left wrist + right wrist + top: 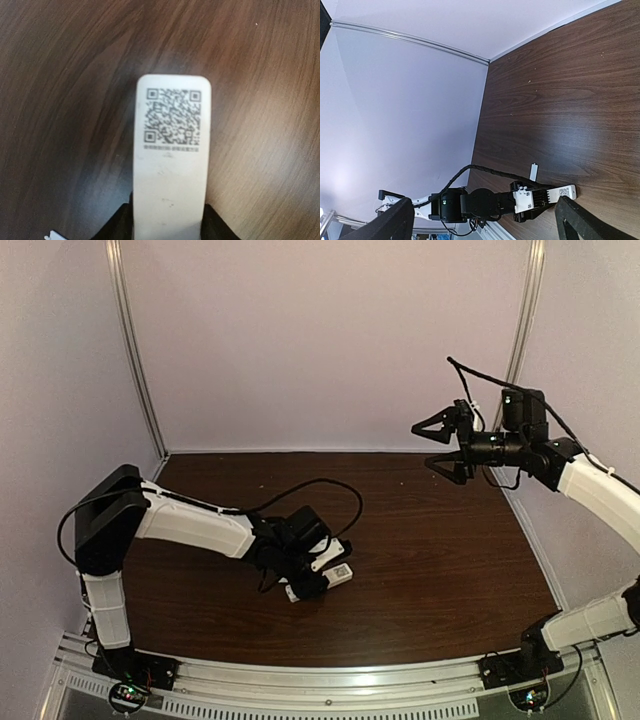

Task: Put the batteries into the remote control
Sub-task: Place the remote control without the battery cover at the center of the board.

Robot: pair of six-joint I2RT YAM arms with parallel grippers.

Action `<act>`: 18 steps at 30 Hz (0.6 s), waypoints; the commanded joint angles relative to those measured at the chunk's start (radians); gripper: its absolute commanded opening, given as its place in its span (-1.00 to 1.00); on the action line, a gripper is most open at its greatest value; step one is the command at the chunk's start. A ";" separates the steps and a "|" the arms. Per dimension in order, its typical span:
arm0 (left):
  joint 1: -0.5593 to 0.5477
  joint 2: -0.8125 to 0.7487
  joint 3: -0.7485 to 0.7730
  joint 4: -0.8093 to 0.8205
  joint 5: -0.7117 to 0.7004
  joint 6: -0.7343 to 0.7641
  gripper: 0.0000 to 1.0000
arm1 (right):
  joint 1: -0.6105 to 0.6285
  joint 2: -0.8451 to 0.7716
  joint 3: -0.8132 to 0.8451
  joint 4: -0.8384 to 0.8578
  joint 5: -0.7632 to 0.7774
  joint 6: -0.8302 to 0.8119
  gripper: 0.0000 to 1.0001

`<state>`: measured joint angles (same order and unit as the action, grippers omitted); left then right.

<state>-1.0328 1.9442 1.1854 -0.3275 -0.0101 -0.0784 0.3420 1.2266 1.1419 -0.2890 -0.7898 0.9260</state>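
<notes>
The remote control point(172, 165) lies back up on the brown table, a QR label near its far end. My left gripper point(170, 220) is shut on it, a black finger point(117, 227) tight against each long side. From above, the left gripper point(322, 578) is low on the table with the remote control point(341, 575) sticking out to the right. My right gripper point(440, 445) hangs open and empty, high over the back right. Its wrist view looks down on the remote control point(564, 192) and the left gripper point(547, 196). The batteries are out of view.
A small white cover plate point(533, 172) lies on the table just beside the left gripper. The left arm's black cable point(330, 490) loops over the table behind it. Pale walls close in the back and sides, and a metal rail point(320, 685) runs along the near edge.
</notes>
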 commanded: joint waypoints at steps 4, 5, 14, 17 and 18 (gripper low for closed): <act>0.018 -0.027 0.033 -0.078 0.000 0.031 0.31 | 0.008 0.029 0.071 -0.043 0.067 0.051 0.99; 0.025 -0.058 0.022 -0.083 0.005 0.030 0.33 | 0.010 0.032 0.078 -0.043 0.065 0.050 0.99; 0.167 -0.314 -0.166 -0.122 0.035 0.093 0.31 | 0.023 0.068 0.142 -0.015 0.060 0.088 0.99; 0.178 -0.352 -0.216 -0.107 0.049 0.146 0.30 | 0.040 0.077 0.165 -0.026 0.073 0.084 0.99; 0.178 -0.361 -0.228 -0.101 0.058 0.167 0.30 | 0.043 0.081 0.169 -0.034 0.075 0.080 0.99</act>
<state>-0.8570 1.6035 1.0241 -0.4290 0.0044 -0.0017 0.3641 1.2961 1.2667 -0.3187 -0.7425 1.0016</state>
